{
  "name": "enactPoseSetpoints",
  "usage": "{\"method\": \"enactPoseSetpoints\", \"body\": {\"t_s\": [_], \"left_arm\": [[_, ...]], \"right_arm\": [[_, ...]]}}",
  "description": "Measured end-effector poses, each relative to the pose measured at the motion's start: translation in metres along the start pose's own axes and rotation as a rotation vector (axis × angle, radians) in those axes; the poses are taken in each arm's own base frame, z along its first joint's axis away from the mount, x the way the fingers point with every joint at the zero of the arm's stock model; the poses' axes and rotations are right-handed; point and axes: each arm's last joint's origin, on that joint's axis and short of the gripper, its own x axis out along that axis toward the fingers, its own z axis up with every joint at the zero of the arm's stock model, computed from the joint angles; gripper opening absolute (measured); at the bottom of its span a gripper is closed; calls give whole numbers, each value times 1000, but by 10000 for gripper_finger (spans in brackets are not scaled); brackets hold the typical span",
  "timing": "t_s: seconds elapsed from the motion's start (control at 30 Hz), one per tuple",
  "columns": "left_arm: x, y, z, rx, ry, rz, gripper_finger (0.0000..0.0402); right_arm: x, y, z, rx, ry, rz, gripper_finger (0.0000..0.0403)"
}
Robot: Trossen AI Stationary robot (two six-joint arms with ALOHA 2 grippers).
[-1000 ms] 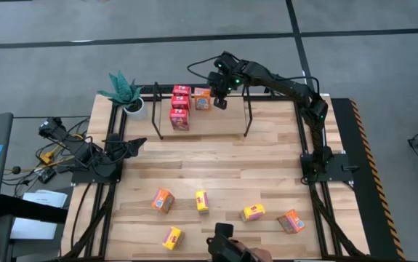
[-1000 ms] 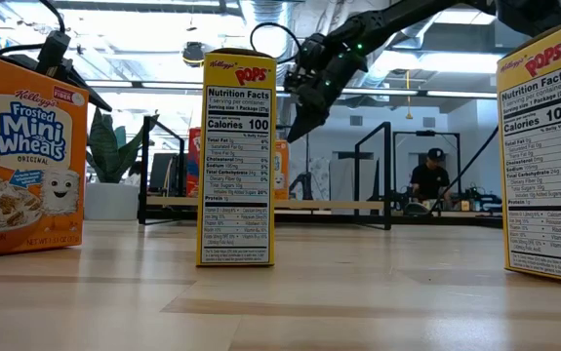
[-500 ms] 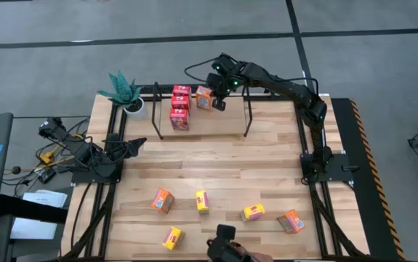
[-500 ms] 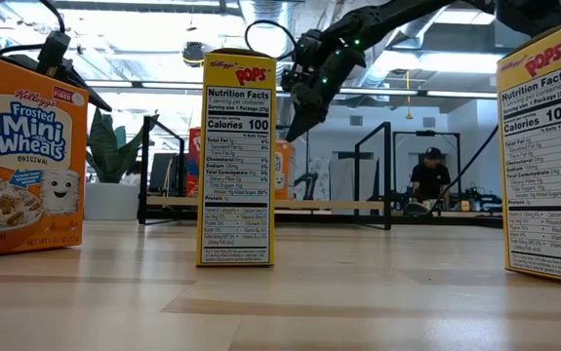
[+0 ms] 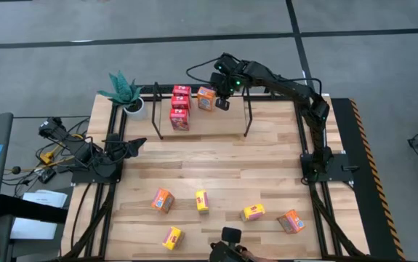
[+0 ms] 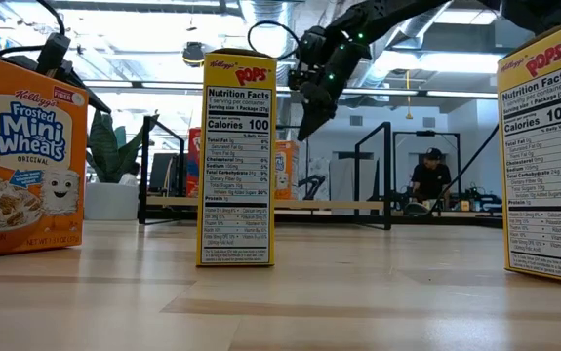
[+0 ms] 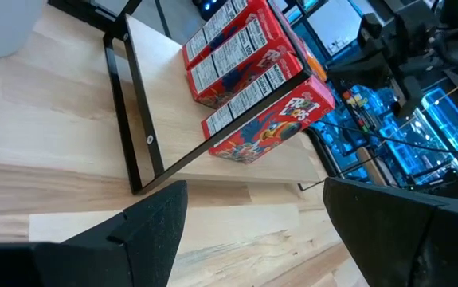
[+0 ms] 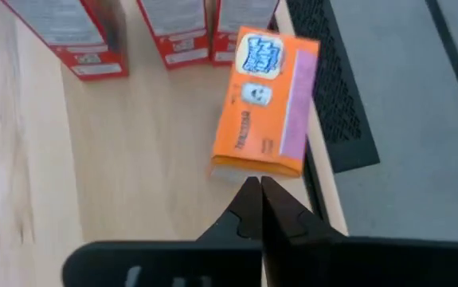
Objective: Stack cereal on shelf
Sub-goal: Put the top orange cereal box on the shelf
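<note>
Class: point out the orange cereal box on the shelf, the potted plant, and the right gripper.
orange cereal box (image 8: 264, 102): right wrist view, top face.
potted plant (image 5: 134, 107): high view, white pot.
right gripper (image 8: 260, 199): right wrist view, between shut fingertips.

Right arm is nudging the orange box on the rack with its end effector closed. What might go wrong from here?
1. The small orange cereal box sits skewed at the back edge of the black metal rod shelf; another push from the shut right end effector might tip it off the wooden base.
2. Swinging sideways, the arm may knock the three red cereal boxes standing alongside.
</note>
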Motion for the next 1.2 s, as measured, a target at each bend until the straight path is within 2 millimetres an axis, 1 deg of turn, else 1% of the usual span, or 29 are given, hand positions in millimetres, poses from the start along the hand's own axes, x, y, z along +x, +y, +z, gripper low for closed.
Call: {"method": "enactPoseSetpoints", "body": {"t_s": [0.2, 0.33, 0.4, 0.47, 0.57, 0.7, 0.9, 1.0, 1.2], "left_arm": [[0, 0, 0, 0, -4, 0, 286], [0, 0, 0, 2, -4, 1, 286], [0, 0, 0, 2, -4, 1, 286], [0, 0, 0, 2, -4, 1, 286], [0, 0, 0, 0, -4, 1, 286], [0, 0, 0, -13, -4, 1, 286], [0, 0, 0, -16, -5, 1, 286], [0, 0, 0, -14, -7, 2, 286], [0, 1, 1, -9, -19, 5, 286]], "right_arm": [[2, 0, -4, 31, 20, 6, 25], [16, 1, -15, 40, 51, 10, 12], [21, -2, -16, 38, 25, -2, 7], [25, -3, -17, 37, 0, -13, 8], [31, -7, -15, 37, -33, -39, 20], [31, -15, -13, 43, -78, -77, 30], [30, -16, -7, 35, -142, -79, 11], [30, -14, -6, 30, -146, -75, 9], [30, -13, -4, 26, -158, -85, 38]]}}
